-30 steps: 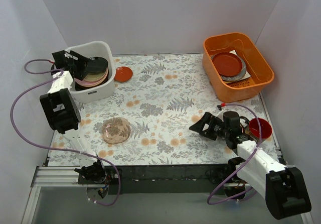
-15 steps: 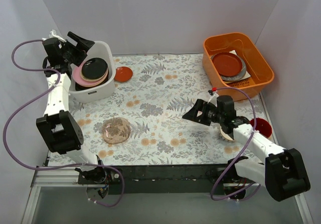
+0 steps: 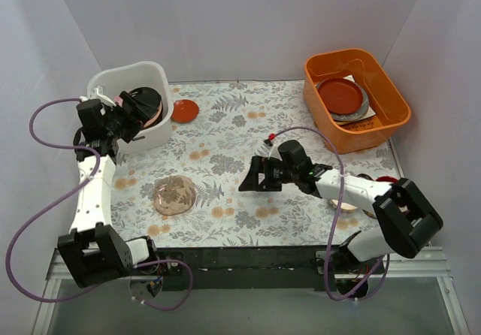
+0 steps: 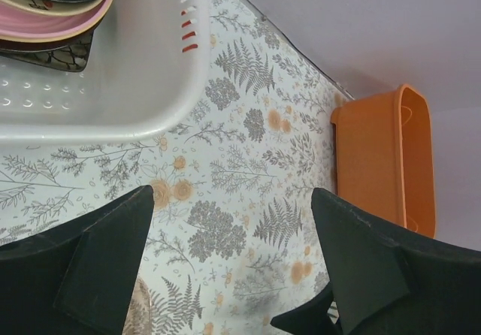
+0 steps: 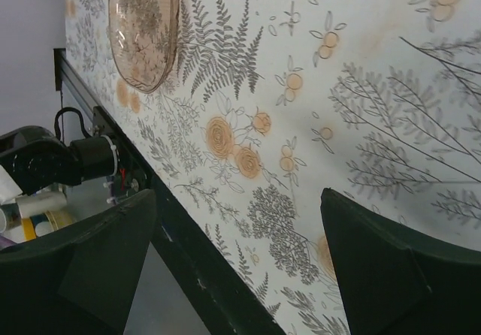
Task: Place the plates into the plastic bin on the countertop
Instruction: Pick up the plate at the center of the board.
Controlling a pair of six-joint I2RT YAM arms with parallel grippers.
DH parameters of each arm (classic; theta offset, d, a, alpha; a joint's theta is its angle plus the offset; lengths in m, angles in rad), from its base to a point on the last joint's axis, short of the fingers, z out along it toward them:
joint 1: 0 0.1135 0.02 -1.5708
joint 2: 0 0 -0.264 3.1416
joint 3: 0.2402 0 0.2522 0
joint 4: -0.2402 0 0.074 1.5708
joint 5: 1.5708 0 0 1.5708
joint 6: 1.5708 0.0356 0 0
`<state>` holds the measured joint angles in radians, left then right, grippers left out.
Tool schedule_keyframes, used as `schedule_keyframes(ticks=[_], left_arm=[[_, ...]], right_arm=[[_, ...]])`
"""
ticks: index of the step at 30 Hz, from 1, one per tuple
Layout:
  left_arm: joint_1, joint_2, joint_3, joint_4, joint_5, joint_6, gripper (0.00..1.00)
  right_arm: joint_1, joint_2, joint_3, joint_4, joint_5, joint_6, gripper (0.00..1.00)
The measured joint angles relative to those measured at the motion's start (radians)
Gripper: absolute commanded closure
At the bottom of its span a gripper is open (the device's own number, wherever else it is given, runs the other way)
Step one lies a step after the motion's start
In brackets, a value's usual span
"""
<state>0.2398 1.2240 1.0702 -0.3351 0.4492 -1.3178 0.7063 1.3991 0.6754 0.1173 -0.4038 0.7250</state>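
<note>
The white plastic bin [image 3: 128, 68] stands at the back left and holds a stack of plates with a black one on top [image 3: 146, 98]. The stack also shows in the left wrist view [image 4: 52, 8]. An orange-red plate [image 3: 185, 110] lies on the countertop [image 3: 240, 132] just right of the bin. A brownish floral plate [image 3: 174, 194] lies front left, and shows in the right wrist view [image 5: 143, 27]. My left gripper [image 3: 141, 117] is open and empty at the bin's near right side. My right gripper [image 3: 252, 182] is open and empty above mid-countertop, pointing left toward the floral plate.
An orange tub [image 3: 391, 95] at the back right holds a reddish plate on a grey one [image 3: 340, 95]. A red mug [image 3: 389, 180] and a pale dish [image 3: 347, 204] sit half hidden by the right arm. The table's black front rail [image 5: 203, 282] lies in front of the right gripper.
The left gripper has left the black plate on the stack and swung from the bin's far left to its near right side. The right arm has reached left across the countertop.
</note>
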Motion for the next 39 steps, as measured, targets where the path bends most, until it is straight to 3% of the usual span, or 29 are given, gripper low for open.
schedule_keyframes(ticks=[10, 16, 22, 30, 36, 39], left_arm=[[0.0, -0.26, -0.136, -0.114, 0.006, 0.069, 0.14], [0.0, -0.342, -0.164, -0.198, 0.003, 0.1, 0.14], [-0.001, -0.369, -0.164, -0.241, 0.004, 0.114, 0.14], [-0.001, -0.369, -0.164, -0.259, 0.004, 0.122, 0.15], [-0.001, -0.369, -0.164, -0.267, 0.005, 0.125, 0.15], [-0.001, -0.369, -0.164, -0.272, 0.006, 0.125, 0.15]], right_arm=[[0.171, 0.282, 0.235, 0.073, 0.038, 0.043, 0.05], [0.215, 0.393, 0.307, 0.132, 0.076, 0.085, 0.14], [0.24, 0.554, 0.448, 0.177, 0.101, 0.121, 0.19], [0.284, 0.654, 0.529, 0.186, 0.124, 0.158, 0.26], [0.309, 0.701, 0.59, 0.183, 0.154, 0.169, 0.36], [0.316, 0.724, 0.615, 0.182, 0.165, 0.18, 0.46]])
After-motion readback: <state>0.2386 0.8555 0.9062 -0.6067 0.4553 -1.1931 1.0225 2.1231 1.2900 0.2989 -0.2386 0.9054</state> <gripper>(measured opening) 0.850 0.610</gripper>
